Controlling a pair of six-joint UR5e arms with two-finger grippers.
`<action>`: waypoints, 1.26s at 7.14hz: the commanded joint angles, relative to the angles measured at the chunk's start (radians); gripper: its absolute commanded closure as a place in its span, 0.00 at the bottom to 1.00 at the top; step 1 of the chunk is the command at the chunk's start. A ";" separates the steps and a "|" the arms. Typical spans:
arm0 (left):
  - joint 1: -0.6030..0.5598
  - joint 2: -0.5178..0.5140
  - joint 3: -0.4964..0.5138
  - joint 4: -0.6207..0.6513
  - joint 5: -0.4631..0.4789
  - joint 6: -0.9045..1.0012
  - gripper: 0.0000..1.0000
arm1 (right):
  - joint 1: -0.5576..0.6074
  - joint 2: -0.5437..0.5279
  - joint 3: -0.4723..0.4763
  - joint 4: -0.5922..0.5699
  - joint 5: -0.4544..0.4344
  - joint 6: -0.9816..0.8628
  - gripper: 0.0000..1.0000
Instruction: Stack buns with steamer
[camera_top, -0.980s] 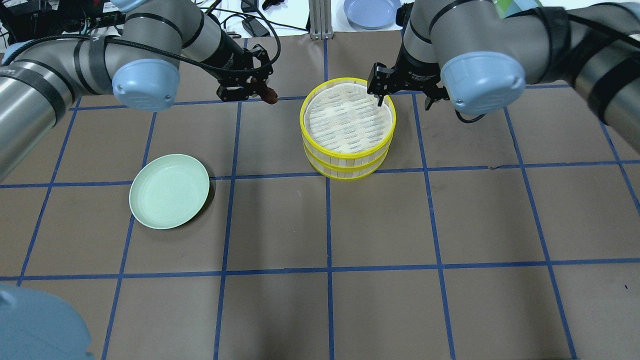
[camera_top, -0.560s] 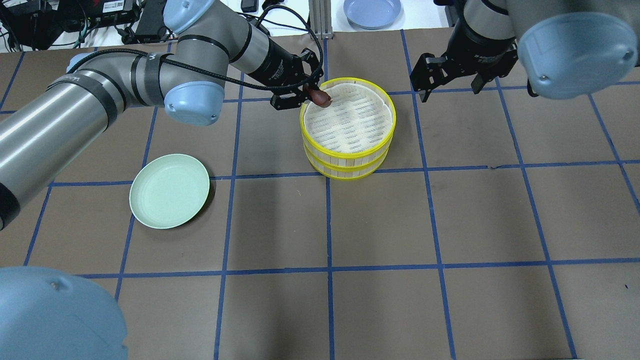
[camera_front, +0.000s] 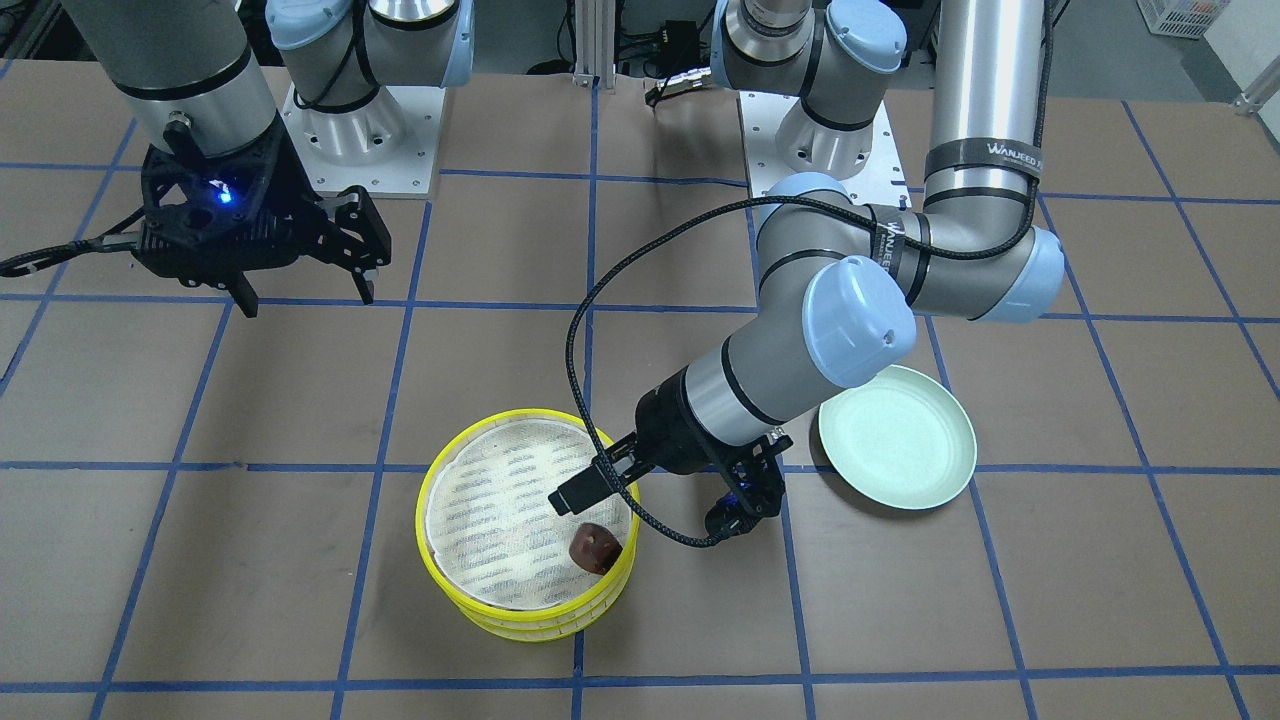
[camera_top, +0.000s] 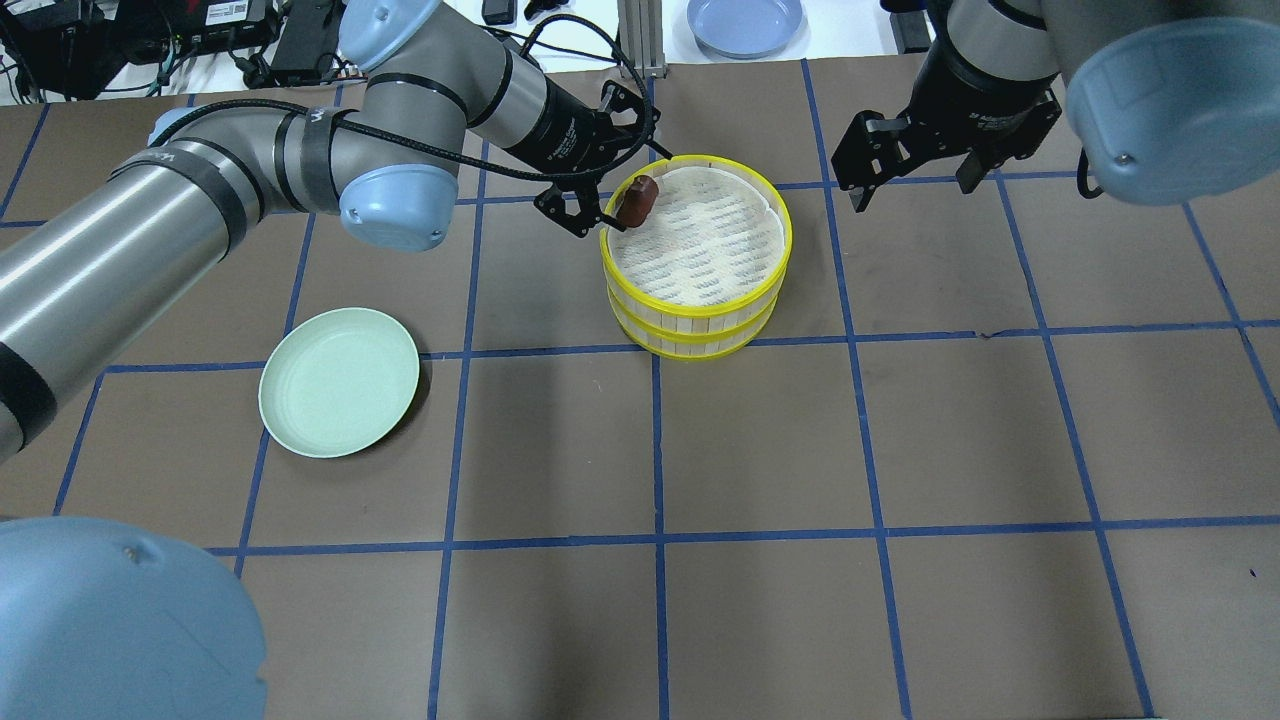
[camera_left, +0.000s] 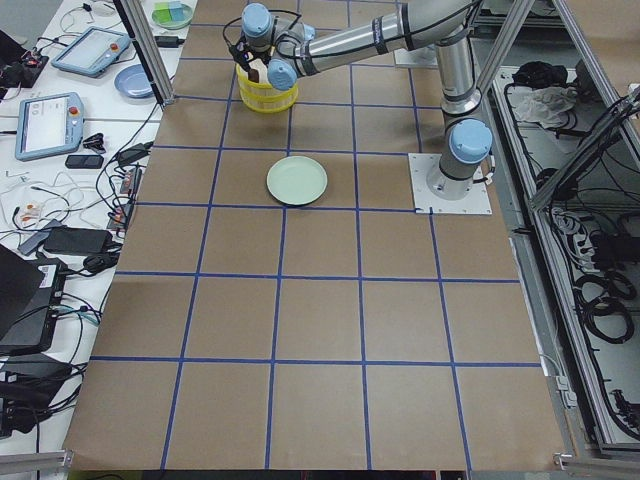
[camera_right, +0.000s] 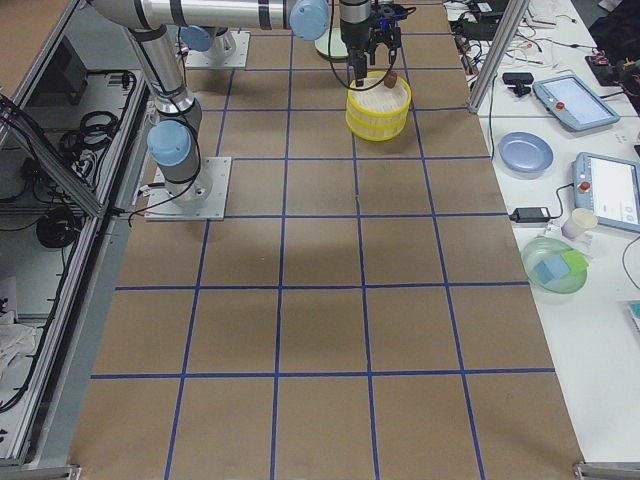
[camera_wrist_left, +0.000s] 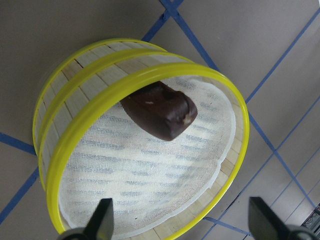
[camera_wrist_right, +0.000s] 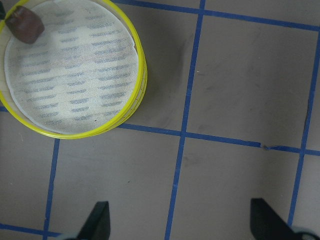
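Brown worktop (camera_top: 800, 450) gridded with blue tape; a white bench with cables and a blue plate (camera_top: 744, 22) runs along its far edge. The dark bun (camera_top: 636, 201) sits on the cloth inside the yellow steamer (camera_top: 700, 312), against its far-left rim. It lies just ahead of the left gripper (camera_wrist_left: 183, 222), clear of its spread fingers (camera_wrist_left: 103, 219). The left arm reaches in low from the left. The right gripper (camera_top: 912, 186), fingers also spread, hangs to the steamer's far right.

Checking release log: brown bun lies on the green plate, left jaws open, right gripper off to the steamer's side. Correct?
No: the brown bun lies in the top tier of the steamer, not on the green plate; the front-facing view shows it. The left gripper has its jaws open and the right gripper is off to the steamer's side.
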 joint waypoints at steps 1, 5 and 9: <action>0.006 0.047 0.006 -0.013 0.049 0.028 0.00 | -0.001 0.000 -0.001 0.000 0.001 0.005 0.00; 0.110 0.182 0.018 -0.248 0.342 0.630 0.00 | -0.002 -0.003 -0.001 0.016 -0.013 -0.006 0.00; 0.187 0.321 0.024 -0.517 0.594 0.805 0.00 | -0.002 -0.003 -0.001 0.017 -0.013 -0.005 0.00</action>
